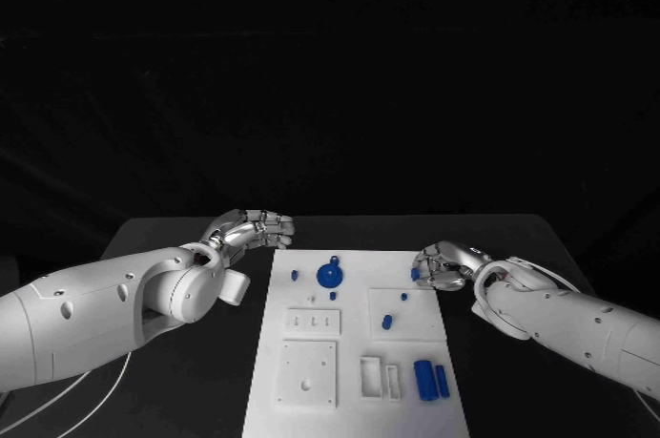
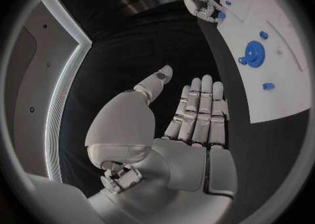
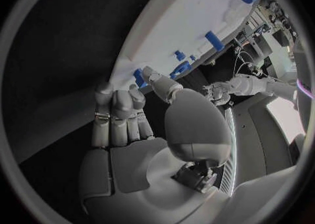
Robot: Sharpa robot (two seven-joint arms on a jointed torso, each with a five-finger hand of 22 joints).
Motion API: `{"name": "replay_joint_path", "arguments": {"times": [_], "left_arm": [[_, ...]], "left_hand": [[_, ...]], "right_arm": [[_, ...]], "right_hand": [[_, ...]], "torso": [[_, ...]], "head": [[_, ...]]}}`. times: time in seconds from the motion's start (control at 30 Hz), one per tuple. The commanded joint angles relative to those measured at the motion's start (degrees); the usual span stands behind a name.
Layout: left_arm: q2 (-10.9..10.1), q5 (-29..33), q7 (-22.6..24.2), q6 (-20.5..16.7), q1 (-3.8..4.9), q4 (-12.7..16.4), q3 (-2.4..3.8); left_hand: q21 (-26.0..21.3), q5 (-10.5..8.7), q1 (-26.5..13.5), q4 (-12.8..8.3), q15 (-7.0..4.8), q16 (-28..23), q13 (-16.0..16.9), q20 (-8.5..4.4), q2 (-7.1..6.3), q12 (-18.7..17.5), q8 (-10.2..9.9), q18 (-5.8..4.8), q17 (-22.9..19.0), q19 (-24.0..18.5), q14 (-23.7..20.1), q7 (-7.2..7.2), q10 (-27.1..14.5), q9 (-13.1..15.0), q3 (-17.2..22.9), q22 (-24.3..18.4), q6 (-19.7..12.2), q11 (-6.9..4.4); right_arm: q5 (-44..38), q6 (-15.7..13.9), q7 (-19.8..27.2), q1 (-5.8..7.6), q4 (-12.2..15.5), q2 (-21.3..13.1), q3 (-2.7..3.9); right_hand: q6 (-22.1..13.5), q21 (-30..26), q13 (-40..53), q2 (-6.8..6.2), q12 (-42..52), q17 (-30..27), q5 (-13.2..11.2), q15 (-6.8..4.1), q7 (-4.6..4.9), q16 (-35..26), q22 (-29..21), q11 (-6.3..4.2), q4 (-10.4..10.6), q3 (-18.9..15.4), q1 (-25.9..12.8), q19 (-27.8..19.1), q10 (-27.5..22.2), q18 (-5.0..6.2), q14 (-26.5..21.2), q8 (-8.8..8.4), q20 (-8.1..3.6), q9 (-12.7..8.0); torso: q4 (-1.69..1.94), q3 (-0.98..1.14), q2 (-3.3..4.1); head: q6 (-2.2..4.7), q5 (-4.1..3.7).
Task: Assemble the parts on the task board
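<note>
In the head view, the white board (image 1: 355, 343) lies mid-table, blue parts (image 1: 430, 380) on it; both hands flank its far corners. The left wrist view shows the left hand (image 2: 190, 124) empty, fingers straight, beside the edge. The right wrist view shows the right hand (image 3: 141, 124) curled, holding nothing, thumb near a blue piece (image 3: 138, 77) at the board's rim.

Count, head view: 1 task board (image 1: 355, 400), white. 2 blue cylinders (image 1: 432, 380) side by side near its front edge. 1 blue gear-like disc (image 1: 330, 274) near the far end. 5 more small blue parts (image 1: 386, 320) scattered on the board. 2 hands.
</note>
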Motion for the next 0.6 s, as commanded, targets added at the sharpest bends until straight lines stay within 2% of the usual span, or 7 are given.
{"name": "replay_joint_path", "arguments": {"times": [0.03, 0.27, 0.6], "left_arm": [[0.1, -0.3, 0.6, 0.9, 0.03, 0.1, 0.04], [0.1, -0.3, 0.6, 0.9, 0.03, 0.2, 0.04], [0.0, -0.4, 0.4, 1.0, 0.03, 0.2, 0.04]], "left_hand": [[-0.2, -0.25, -0.1, -0.2, -0.06, -0.2, -0.1, -0.03, -0.27, -0.3, -0.3, 1.01, 0.1, -0.2, -0.4, 0.27, -0.3, 0.1, 0.1, 0.7, -0.4, -0.07], [-0.2, -0.25, -0.1, -0.2, -0.05, -0.2, -0.1, -0.02, -0.27, -0.3, -0.3, 1.01, 0.1, -0.2, -0.4, 0.27, -0.3, 0.1, 0.1, 0.7, -0.4, -0.08], [-0.3, -0.26, 0.0, -0.2, -0.05, -0.2, -0.1, -0.02, -0.30, -0.3, -0.3, 1.02, 0.1, -0.2, -0.4, 0.26, -0.3, 0.1, 0.1, 0.7, -0.4, -0.08]], "right_arm": [[-0.7, 0.6, 0.3, -0.03, -0.1, 0.2, 0.01], [-0.9, 0.6, 0.2, -0.03, -0.1, 0.6, 0.00], [-1.2, 0.7, 0.1, -0.03, -0.2, 0.8, -0.01]], "right_hand": [[1.1, 0.0, 0.0, 0.51, 0.4, 0.1, -0.3, -0.12, 0.62, -0.3, 1.1, -0.34, 0.0, 0.4, -0.2, 0.1, 0.1, 2.50, 0.2, 0.41, -0.13, 0.1], [1.4, 0.1, 0.2, 0.41, 0.7, 0.2, -0.3, -0.07, 0.68, -0.2, 1.2, -0.29, 0.1, 0.6, -0.4, 0.1, 0.3, 2.50, 0.3, 0.58, -0.15, 0.2], [1.6, 0.2, 0.2, 0.33, 0.8, 0.2, -0.3, -0.01, 0.74, -0.2, 1.2, -0.23, 0.0, 0.6, -0.5, 0.1, 0.4, 2.50, 0.3, 0.71, -0.20, 0.2]], "torso": [[-0.03, 0.02, 0.00], [-0.03, 0.04, -0.01], [-0.02, 0.02, 0.00]], "head": [[0.01, 0.14], [0.07, 0.42], [-0.01, 0.29]]}}
